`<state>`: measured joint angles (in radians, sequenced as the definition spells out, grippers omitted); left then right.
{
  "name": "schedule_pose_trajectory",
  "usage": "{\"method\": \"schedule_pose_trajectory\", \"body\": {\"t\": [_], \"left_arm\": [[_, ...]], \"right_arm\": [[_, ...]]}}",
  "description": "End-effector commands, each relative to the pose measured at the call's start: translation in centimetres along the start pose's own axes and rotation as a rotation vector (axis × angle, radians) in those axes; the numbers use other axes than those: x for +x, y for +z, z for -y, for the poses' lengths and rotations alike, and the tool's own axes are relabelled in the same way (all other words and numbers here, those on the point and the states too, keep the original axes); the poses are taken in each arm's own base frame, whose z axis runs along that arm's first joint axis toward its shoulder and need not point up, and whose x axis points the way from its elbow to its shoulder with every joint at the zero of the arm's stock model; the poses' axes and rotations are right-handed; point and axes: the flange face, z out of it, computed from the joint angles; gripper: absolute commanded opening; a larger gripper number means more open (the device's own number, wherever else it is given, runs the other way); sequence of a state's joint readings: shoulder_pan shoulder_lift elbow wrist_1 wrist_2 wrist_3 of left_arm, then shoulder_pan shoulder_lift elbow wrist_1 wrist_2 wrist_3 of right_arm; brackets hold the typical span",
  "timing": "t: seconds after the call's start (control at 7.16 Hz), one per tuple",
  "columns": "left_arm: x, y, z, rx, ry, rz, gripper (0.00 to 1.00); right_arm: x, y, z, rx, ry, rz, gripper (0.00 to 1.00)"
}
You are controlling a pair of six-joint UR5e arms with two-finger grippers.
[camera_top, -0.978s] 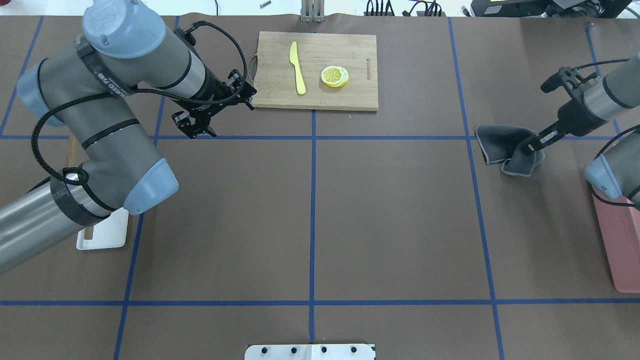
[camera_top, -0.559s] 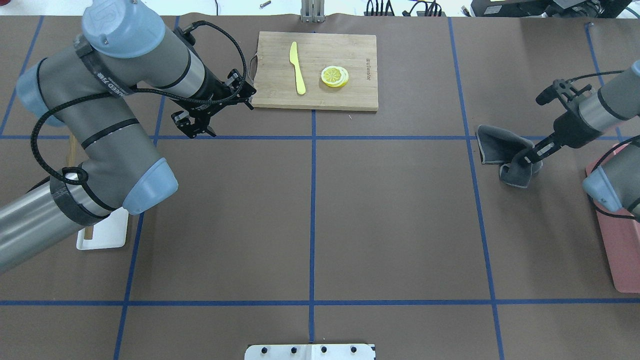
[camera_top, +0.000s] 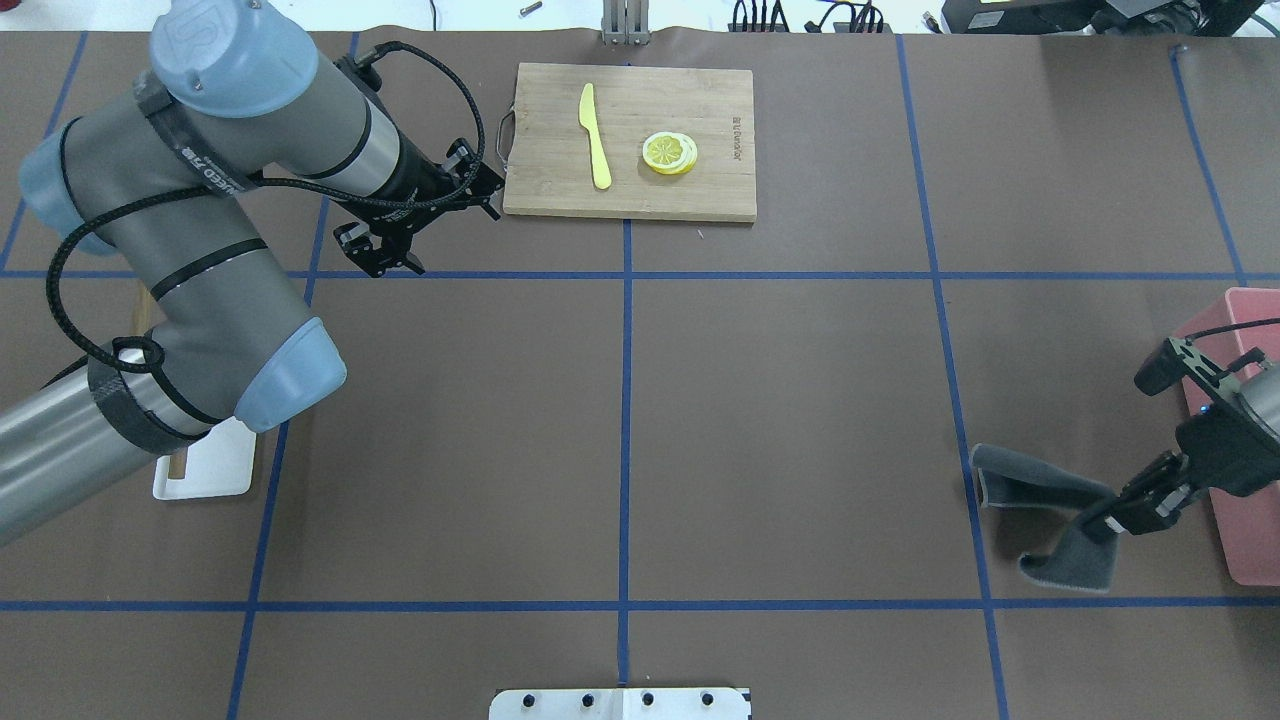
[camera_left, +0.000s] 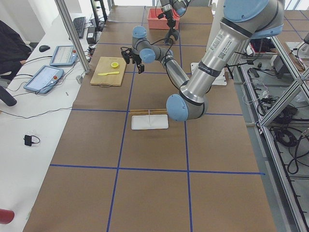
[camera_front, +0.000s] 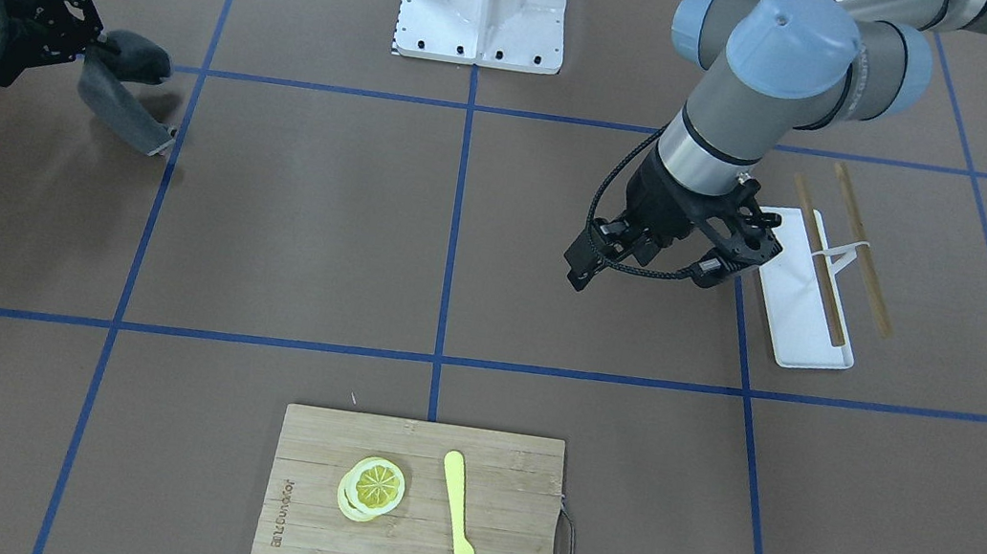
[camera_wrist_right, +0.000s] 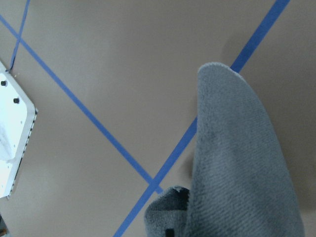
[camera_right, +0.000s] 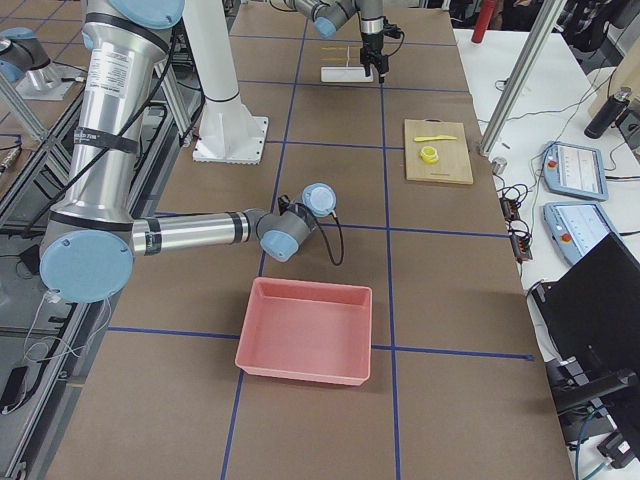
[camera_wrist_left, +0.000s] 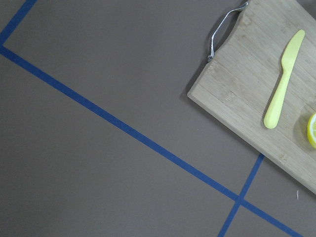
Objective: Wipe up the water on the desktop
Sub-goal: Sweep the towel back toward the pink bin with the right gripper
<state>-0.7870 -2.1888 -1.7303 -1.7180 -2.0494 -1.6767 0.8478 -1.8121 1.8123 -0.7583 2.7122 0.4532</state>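
The right gripper (camera_top: 1125,515) was clamped on the grey cloth (camera_top: 1040,485), far right on the desktop (camera_top: 800,450) — no water showed, so wiping seemed nearly done. The left gripper (camera_top: 485,192) hung idle — fingers wide apart.

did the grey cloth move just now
Yes. The grey cloth, in the right hand, slid from the far tape line toward the near tape line.

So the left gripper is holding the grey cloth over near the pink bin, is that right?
Not quite. It is the right gripper, not the left, that is holding the grey cloth near the pink bin. The overhead exterior view shows this arm coming in from the robot's right side.
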Motion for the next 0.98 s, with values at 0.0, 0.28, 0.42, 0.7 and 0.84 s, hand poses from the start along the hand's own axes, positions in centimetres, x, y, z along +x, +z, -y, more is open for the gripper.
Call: {"method": "schedule_pose_trajectory", "body": {"t": [0.0, 0.28, 0.42, 0.7, 0.84], "left_arm": [[-0.1, 0.0, 0.0, 0.0, 0.0, 0.0, 0.98], [0.0, 0.0, -0.1, -0.001, 0.002, -0.002, 0.98], [0.0, 0.0, -0.1, -0.002, 0.002, -0.002, 0.98], [0.1, -0.1, -0.3, -0.003, 0.005, -0.006, 0.98], [0.2, -0.1, -0.3, -0.003, 0.006, -0.007, 0.98]], "right_arm": [[0.3, 1.6, 0.4, 0.007, 0.022, -0.002, 0.0], [3.7, 1.0, 4.9, 0.091, 0.039, -0.084, 0.0], [5.7, -0.9, 6.9, 0.137, 0.066, -0.104, 0.0], [11.1, -4.3, 10.0, 0.208, 0.136, -0.153, 0.0], [13.1, -5.8, 11.7, 0.236, 0.164, -0.171, 0.0]]}}
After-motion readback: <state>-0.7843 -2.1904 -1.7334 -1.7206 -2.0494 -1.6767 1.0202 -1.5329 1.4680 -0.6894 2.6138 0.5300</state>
